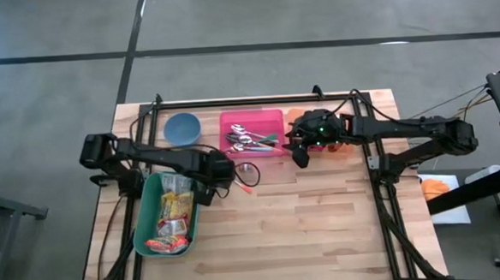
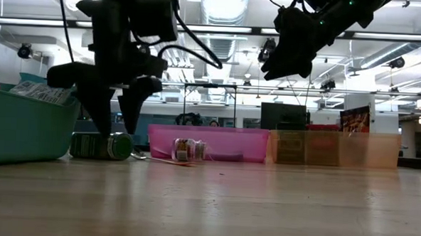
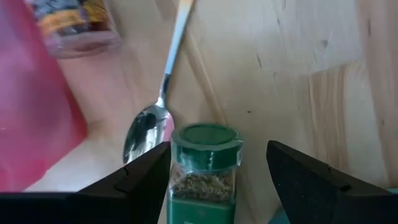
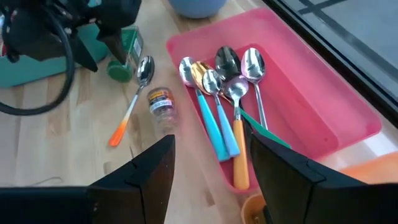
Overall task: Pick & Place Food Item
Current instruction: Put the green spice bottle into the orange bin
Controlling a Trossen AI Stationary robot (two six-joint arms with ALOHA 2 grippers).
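Wooden counter (image 1: pixel 323 222) is filling the lower middle of the high view; the left gripper (image 1: pixel 223 170) is hovering beside a teal bin (image 1: pixel 143 223), the right gripper (image 1: pixel 302 157) beside a pink tray (image 1: pixel 251 118). Low view: a green-capped spice jar (image 2: pixel 101 145) is lying between the left fingers. Left wrist view: those fingers (image 3: pixel 146 177) are standing apart around the jar, a spoon (image 3: pixel 149 121) touching its cap. Right wrist view: the right fingers (image 4: pixel 140 180) are standing apart, holding nothing, above the tray's spoons (image 4: pixel 227 93).

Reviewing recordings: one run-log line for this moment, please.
left gripper: open, straddling lying green spice jar | right gripper: open, above pink tray | spoon: beside jar
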